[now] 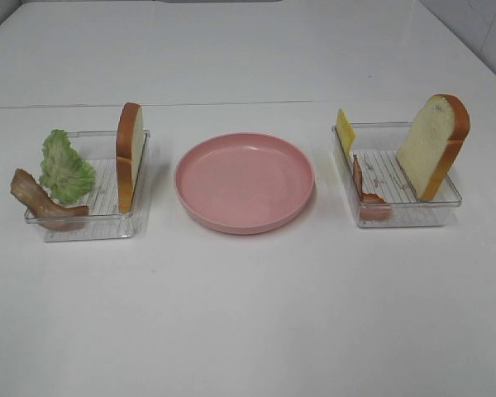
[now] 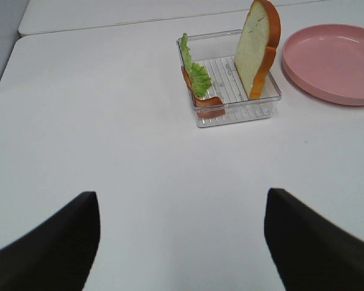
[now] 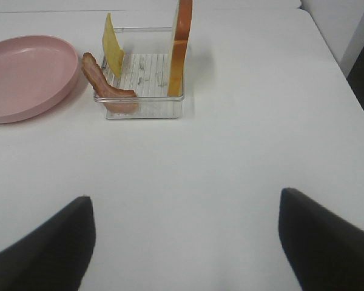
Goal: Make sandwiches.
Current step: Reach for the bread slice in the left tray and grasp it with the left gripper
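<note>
The sandwich parts lie unstacked in two clear trays. The left tray (image 1: 87, 227) holds an upright bread slice (image 1: 130, 157), ruffled lettuce (image 1: 66, 168) and a bacon strip (image 1: 41, 201). The right tray (image 1: 405, 217) holds a leaning bread slice (image 1: 434, 145), a yellow cheese slice (image 1: 345, 130) and bacon (image 1: 364, 186). My left gripper (image 2: 181, 200) is open and empty, well short of its tray (image 2: 236, 115). My right gripper (image 3: 185, 197) is open and empty, well short of its tray (image 3: 145, 112). Neither gripper shows in the high view.
A round pink plate (image 1: 231, 223) sits between the two trays with nothing on it. The white table runs on toward the front edge. A seam in the table runs behind the trays.
</note>
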{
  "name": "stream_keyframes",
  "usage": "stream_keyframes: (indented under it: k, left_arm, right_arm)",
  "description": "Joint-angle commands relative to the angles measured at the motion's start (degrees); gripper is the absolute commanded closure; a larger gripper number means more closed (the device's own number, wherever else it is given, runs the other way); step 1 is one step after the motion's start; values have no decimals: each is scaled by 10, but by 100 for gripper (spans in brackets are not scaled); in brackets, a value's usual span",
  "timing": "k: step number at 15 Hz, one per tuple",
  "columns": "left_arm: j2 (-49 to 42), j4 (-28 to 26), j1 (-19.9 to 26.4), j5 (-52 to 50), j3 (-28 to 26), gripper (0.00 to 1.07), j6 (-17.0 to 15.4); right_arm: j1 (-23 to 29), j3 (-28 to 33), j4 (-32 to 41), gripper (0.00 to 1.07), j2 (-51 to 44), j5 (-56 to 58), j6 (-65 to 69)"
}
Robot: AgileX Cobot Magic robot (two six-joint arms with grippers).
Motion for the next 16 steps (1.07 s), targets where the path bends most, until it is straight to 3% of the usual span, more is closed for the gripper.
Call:
stream_keyframes:
  k: [1, 16]
  left_arm:
    - [-12, -1, -3, -5, 1, 34, -5]
    - [-12, -1, -3, -6, 1, 34, -5]
  right_arm:
    - [1, 1, -3, 29, -6, -4, 6]
    - [1, 1, -3, 29, -6, -4, 6]
